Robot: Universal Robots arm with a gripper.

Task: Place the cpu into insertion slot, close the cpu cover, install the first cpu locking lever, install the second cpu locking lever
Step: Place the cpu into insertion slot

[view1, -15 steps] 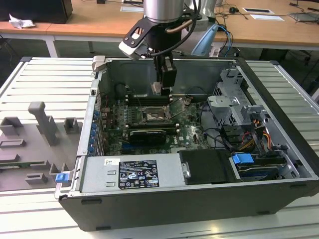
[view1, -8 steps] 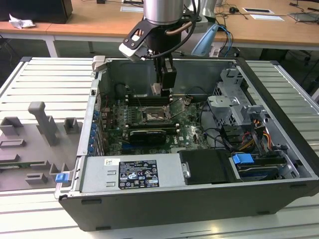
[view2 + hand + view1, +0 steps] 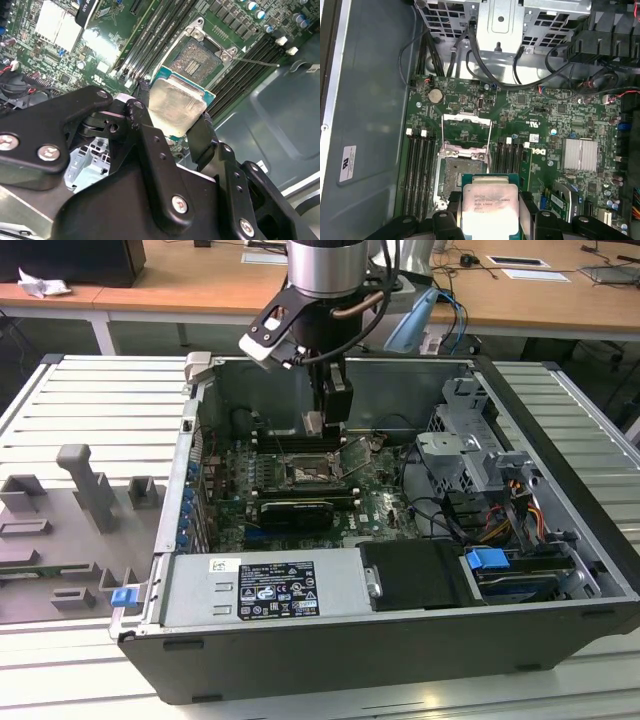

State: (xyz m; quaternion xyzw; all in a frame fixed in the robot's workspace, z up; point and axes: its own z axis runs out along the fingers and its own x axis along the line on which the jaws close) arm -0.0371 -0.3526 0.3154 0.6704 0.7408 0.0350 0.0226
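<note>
state: gripper [image 3: 172,117] clamped on cpu [image 3: 176,102] edges | place: near open insertion slot [image 3: 459,176] | handling (judged): light, stiff, fragile underside; hold opposite edges

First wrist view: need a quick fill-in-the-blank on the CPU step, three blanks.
1. The gripper is ____ on the cpu, which it holds above the board.
2. The insertion slot is ____, with no chip seated in it.
3. The cpu cover is flipped ____.

Missing words: shut; empty; open
</note>
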